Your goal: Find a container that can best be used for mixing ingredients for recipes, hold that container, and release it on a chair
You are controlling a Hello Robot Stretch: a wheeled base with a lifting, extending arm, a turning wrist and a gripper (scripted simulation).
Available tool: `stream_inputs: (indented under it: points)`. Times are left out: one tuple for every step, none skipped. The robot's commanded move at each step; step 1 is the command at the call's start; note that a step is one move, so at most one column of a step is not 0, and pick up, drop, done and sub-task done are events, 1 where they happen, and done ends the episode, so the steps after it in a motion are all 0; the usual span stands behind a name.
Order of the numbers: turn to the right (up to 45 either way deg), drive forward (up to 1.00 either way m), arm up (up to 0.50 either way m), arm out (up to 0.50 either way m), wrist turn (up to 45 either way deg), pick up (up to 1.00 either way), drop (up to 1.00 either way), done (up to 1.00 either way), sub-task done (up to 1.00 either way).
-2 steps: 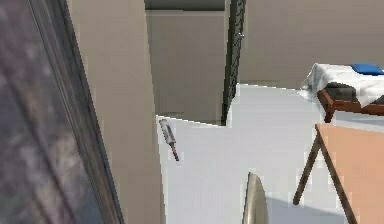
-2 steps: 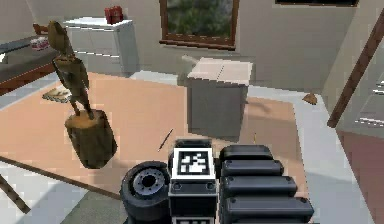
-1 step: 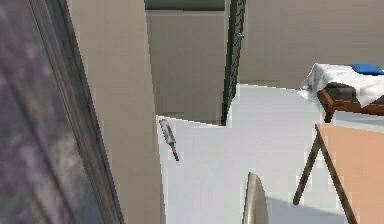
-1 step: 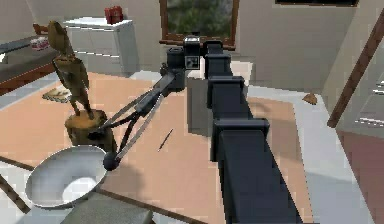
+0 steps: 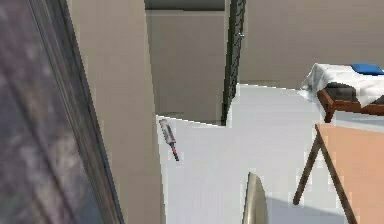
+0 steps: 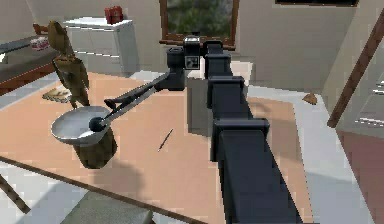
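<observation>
On the arm side view's left, a shallow grey metal bowl (image 6: 72, 130) sits over the near part of a light wooden table (image 6: 150, 165). A brown lumpy thing (image 6: 100, 155) lies against the bowl's near rim. The dark arm (image 6: 235, 130) rises from the bottom edge, and the gripper (image 6: 100, 123) reaches down to the left from it, its far end inside the bowl's rim. I cannot tell whether the gripper holds the bowl or anything else.
A brown statue (image 6: 68, 65) and a flat item (image 6: 55, 96) stand on the table's far left, with a thin dark stick (image 6: 165, 139) mid-table. Behind are a white dresser (image 6: 100, 42) and a window (image 6: 200, 18). Ahead: a table corner (image 5: 352, 160), pale curved chair-like top (image 5: 255, 200), bat (image 5: 170, 138), bed (image 5: 345, 88), dark door (image 5: 235, 60).
</observation>
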Motion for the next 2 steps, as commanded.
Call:
stream_inputs:
  points:
    - [0.0, 0.00, -0.34, 0.00, 0.0, 0.00, 0.00, 0.00, 0.00]
    - [0.0, 0.00, -0.50, 0.00, 0.0, 0.00, 0.00, 0.00, 0.00]
